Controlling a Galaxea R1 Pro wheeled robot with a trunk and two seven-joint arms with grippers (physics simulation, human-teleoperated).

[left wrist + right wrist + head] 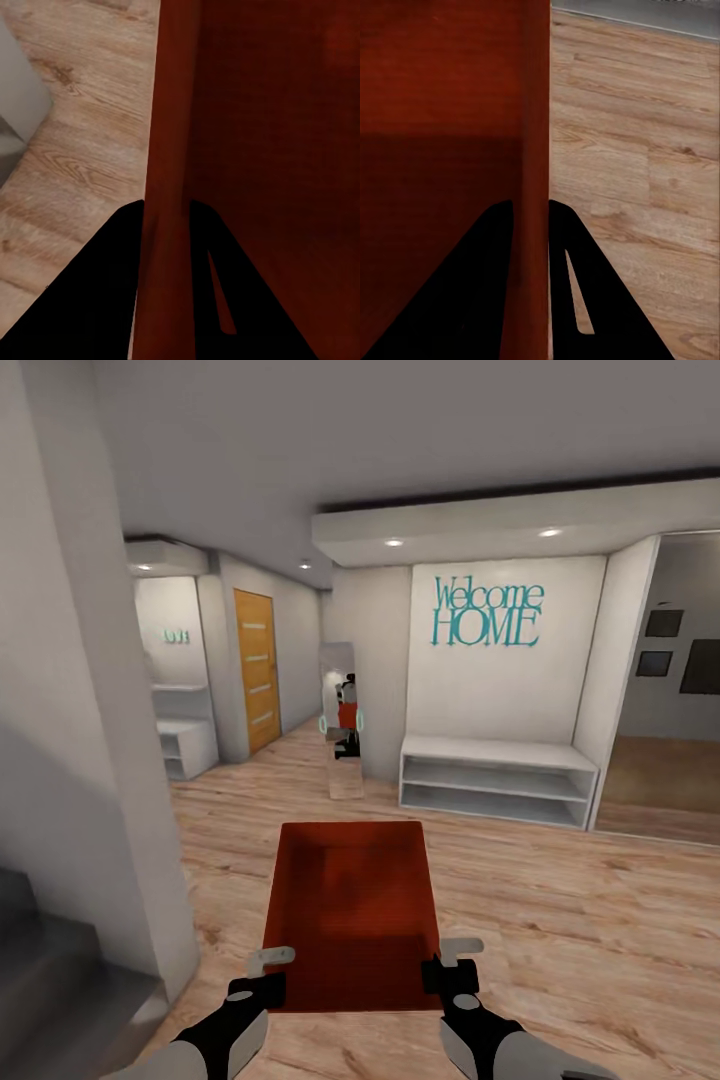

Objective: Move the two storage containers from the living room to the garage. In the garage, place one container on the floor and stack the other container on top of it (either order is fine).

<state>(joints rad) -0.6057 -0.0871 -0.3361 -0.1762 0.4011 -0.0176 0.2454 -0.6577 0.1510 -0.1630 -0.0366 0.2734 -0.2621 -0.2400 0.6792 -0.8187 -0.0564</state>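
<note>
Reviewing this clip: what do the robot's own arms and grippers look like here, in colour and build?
In the head view both arms have smooth light grey forearm shells running into black wrist sections. The left gripper and right gripper each carry a black body with pale grey fingers. In the wrist views the fingers show as flat black tapering wedges, one with a narrow slot. No cables or markings are visible.
</note>
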